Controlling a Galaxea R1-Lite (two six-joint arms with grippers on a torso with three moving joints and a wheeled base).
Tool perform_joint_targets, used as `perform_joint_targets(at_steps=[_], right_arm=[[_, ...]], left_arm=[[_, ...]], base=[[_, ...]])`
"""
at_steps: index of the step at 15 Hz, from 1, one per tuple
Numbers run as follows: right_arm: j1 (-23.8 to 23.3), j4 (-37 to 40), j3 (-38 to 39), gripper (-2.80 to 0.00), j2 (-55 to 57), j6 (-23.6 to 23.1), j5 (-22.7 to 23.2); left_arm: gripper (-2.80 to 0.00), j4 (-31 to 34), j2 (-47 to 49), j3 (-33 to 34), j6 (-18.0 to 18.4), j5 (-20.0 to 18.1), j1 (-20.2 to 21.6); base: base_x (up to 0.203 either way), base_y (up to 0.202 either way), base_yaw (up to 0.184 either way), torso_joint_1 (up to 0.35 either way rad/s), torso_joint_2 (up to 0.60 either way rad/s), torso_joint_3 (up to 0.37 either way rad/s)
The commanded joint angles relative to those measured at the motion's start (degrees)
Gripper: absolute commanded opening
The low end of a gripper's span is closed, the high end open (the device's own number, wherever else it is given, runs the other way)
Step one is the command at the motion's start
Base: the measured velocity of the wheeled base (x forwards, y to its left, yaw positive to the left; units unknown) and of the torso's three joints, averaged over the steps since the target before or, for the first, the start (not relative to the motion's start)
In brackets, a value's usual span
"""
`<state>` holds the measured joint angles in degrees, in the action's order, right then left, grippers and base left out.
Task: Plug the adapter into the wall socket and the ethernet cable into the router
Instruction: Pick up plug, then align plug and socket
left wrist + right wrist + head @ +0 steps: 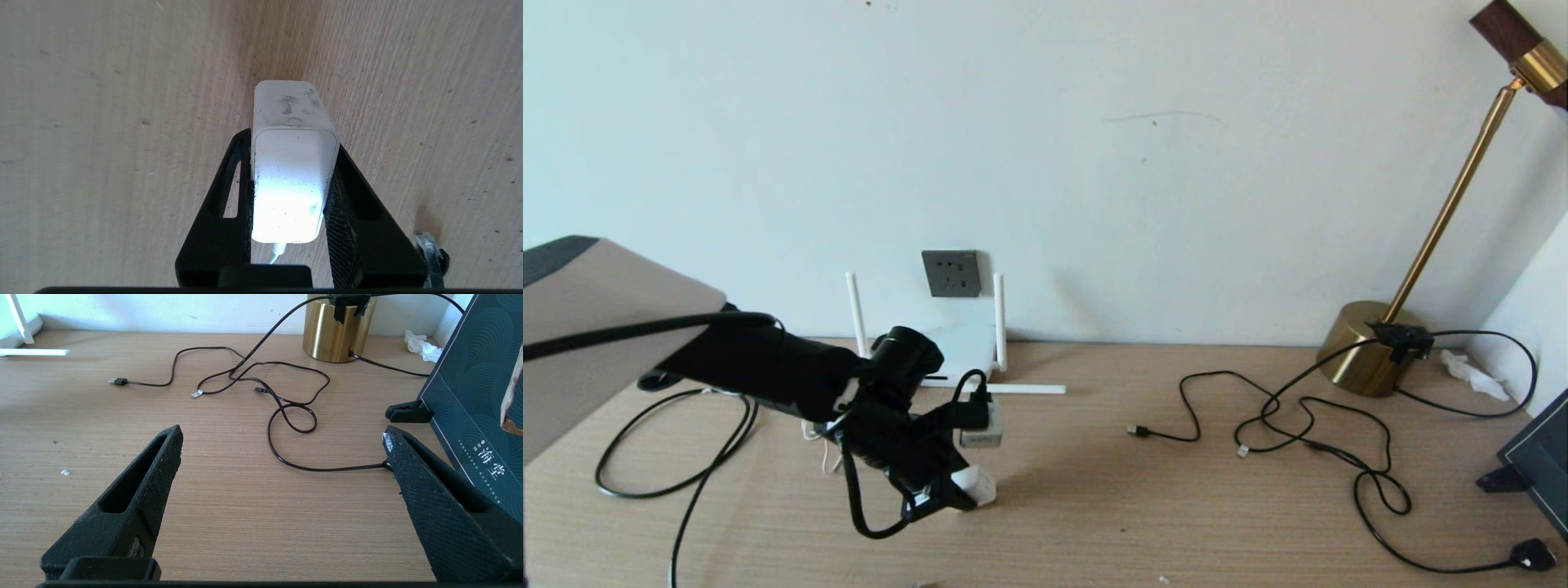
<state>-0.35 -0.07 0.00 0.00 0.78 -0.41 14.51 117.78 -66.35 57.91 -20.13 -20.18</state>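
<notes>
The left end effector [964, 488] sits low in the lower left of centre of the head view, at the end of the black left arm reaching in from the left edge, and it is clamped on the adapter [292, 171]: in the left wrist view both fingers [226, 212] press the white block's two sides, its thin cord leaves the near end and its far end points at the surface [102, 122]. In the head view the adapter [978, 486] shows only as a white patch at the tip, close to the surface [1176, 523]. The socket [951, 273] is on the wall above centre-left, apart from the adapter. The router [964, 347] lies below it against the wall, partly hidden by the arm, with two antennas upright and one lying flat. A black cable [662, 457] loops at the left edge. Thin cables [1307, 425] sprawl right of centre, beside a brass lamp [1368, 347]. The right end effector [282, 445] is spread wide and holds nothing, over bare surface [229, 522] in its wrist view, near a dark box [478, 400].
</notes>
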Motion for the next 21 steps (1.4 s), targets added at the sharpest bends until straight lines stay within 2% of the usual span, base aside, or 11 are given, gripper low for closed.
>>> perform_joint_targets(at_steps=[1,2,3,5,7,10,11,13,15,17,21], right_arm=[[0.0,0.0,0.0,0.00,0.1,0.0,0.0],[0.0,0.0,0.0,0.00,0.1,0.0,0.0],[0.0,0.0,0.0,0.00,0.1,0.0,0.0],[0.0,0.1,0.0,0.00,0.0,0.0,0.0],[0.0,0.1,0.0,0.00,0.1,0.0,0.0],[0.1,0.0,0.0,0.00,0.0,0.0,0.0],[0.0,0.1,0.0,0.00,0.1,0.0,0.0],[0.0,0.0,0.0,0.00,0.0,0.0,0.0],[0.1,0.0,0.0,0.00,0.1,0.0,0.0],[0.0,0.1,0.0,0.00,0.1,0.0,0.0],[0.0,0.0,0.0,0.00,0.1,0.0,0.0]], left_arm=[[-2.80,-0.3,-3.8,0.8,0.1,-1.4,0.4],[-2.80,-1.1,-5.8,0.9,-1.6,-4.6,1.0],[-2.80,-2.7,-8.1,1.0,-5.8,-7.8,1.5],[-2.80,-6.9,-13.8,1.1,-18.0,-12.4,2.2],[-2.80,-9.7,-20.9,2.3,-33.9,-14.5,2.4],[-2.80,-15.6,-28.5,6.9,-60.5,-11.9,2.4],[-2.80,-19.6,-29.5,10.1,-65.2,-8.1,2.3],[-2.80,-34.0,-29.7,19.6,-66.9,0.1,2.3],[-2.80,-54.0,-28.4,29.2,-67.1,7.9,1.9],[-2.80,-69.8,-24.3,36.0,-67.2,14.9,1.6],[-2.80,-83.5,-15.9,39.2,-66.4,21.6,1.6]], base=[[0.000,0.000,0.000,0.000,0.00,0.000],[0.000,0.000,0.000,0.000,0.00,0.000],[0.000,0.000,0.000,0.000,0.00,0.000],[0.000,0.000,0.000,0.000,0.00,0.000],[0.000,0.000,0.000,0.000,0.00,0.000],[0.000,0.000,0.000,0.000,0.00,0.000],[0.000,0.000,0.000,0.000,0.00,0.000],[0.000,0.000,0.000,0.000,0.00,0.000],[0.000,0.000,0.000,0.000,0.00,0.000],[0.000,0.000,0.000,0.000,0.00,0.000],[0.000,0.000,0.000,0.000,0.00,0.000]])
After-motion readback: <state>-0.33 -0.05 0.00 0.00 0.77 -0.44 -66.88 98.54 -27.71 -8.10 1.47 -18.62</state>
